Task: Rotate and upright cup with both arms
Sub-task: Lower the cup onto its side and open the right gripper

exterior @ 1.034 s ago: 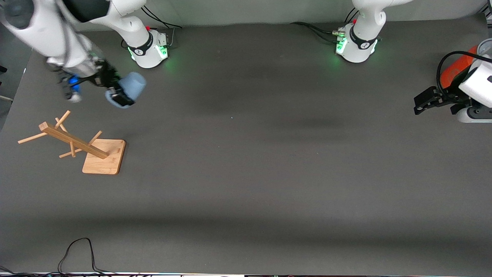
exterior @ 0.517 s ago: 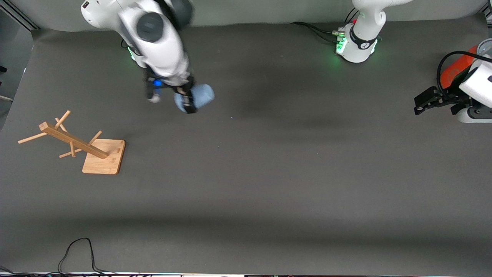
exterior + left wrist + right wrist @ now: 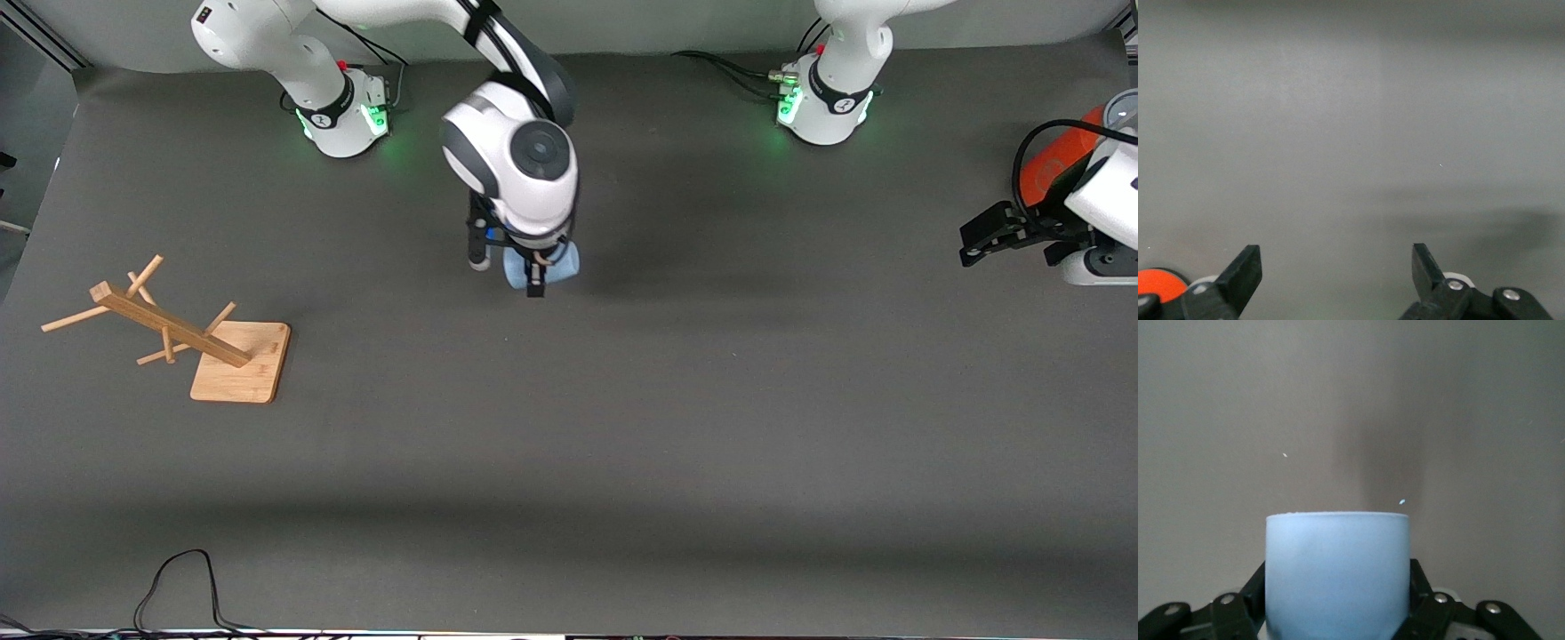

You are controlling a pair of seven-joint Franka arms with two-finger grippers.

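My right gripper (image 3: 535,276) is shut on the pale blue cup (image 3: 562,262) and holds it above the middle of the table, mostly hidden under the wrist. In the right wrist view the cup (image 3: 1338,573) fills the space between the black fingers (image 3: 1421,587) of the right gripper (image 3: 1338,600). My left gripper (image 3: 978,240) is open and empty at the left arm's end of the table, waiting. The left wrist view shows the left gripper (image 3: 1337,267) with its two fingertips wide apart over bare table.
A wooden mug rack (image 3: 169,329) on a square base (image 3: 240,364) stands near the right arm's end. The orange-red housing behind the left gripper is part of the left arm; it shows in the left wrist view (image 3: 1158,283). A black cable (image 3: 178,578) lies at the front edge.
My right arm has swung with the cup from over the rack's end of the table toward the middle. The left arm has not moved.
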